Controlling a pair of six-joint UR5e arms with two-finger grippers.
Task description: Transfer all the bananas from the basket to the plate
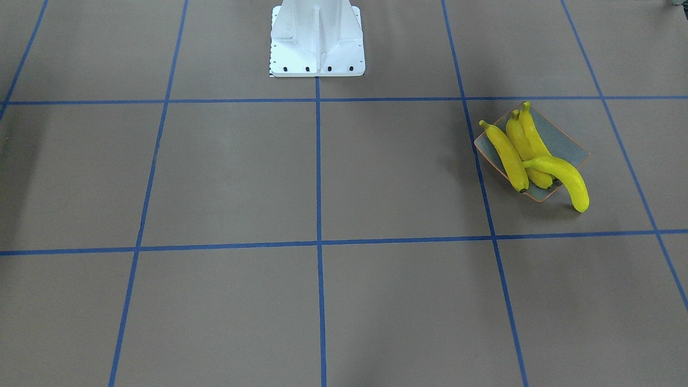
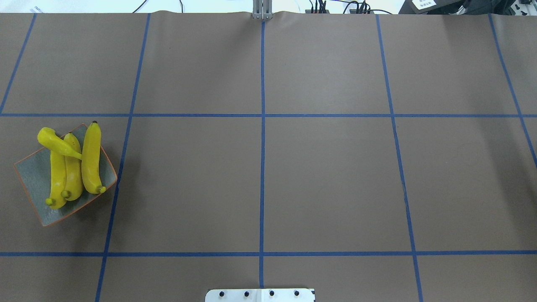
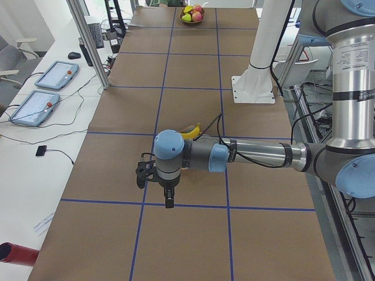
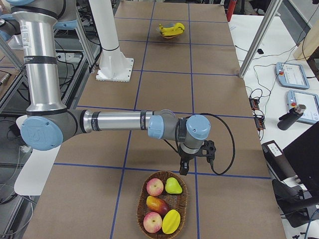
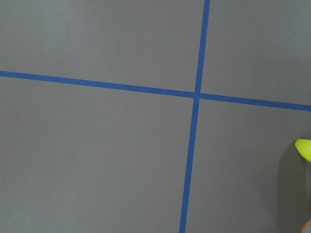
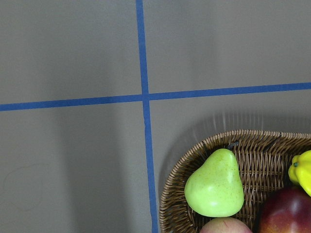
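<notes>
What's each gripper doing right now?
Left gripper: cannot be told; seen only from the side.
Right gripper: cannot be told, same reason.

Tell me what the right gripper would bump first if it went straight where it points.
Probably the right gripper meets the bare table by the blue tape cross, just beside the basket; depth is unclear.

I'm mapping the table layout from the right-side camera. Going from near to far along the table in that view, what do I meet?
Wicker fruit basket → right claw → white robot pedestal → plate holding the bananas.
</notes>
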